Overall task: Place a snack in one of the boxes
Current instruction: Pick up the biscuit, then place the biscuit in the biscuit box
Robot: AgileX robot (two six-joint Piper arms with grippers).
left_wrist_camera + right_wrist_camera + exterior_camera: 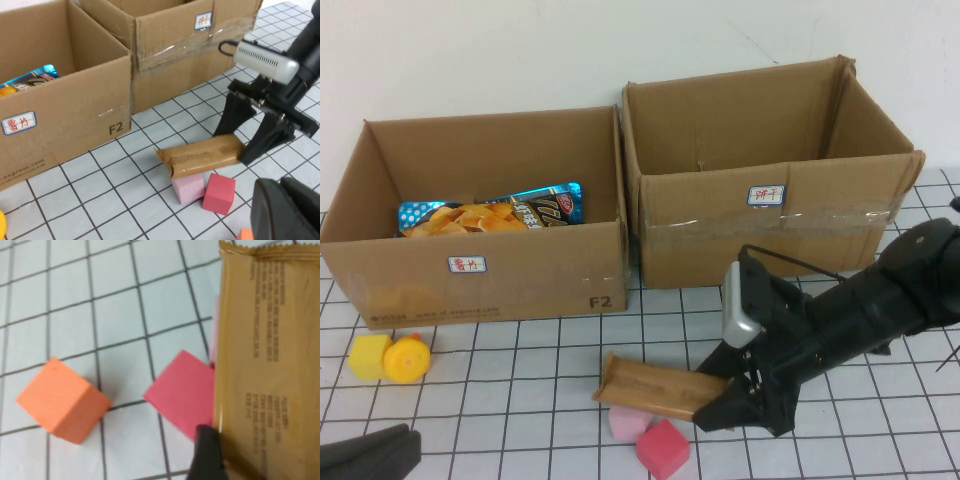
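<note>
While the left gripper [365, 455] sits dark in the lower-left corner of the high view, fingers not readable there, the right gripper [745, 395] is at lower centre-right, pinching one end of the brown snack bar [655, 388]. Its fingers [235, 115] straddle the wrapper in the left wrist view. Bar is tilted, with its free end toward the frame's left, above the grid mat [520, 400]. Just below it: pink cube [623, 422] and red cube [663, 449], touching each other. Orange cube [62, 400] sits near the red one in the right wrist view. Yellow block [368, 356] and yellow round toy [408, 360] are at lower left, just in front of the left box [490, 285], which holds a chips bag [490, 213]. Right box [770, 225] is upper right, beside the left one; its floor isn't visible.
</note>
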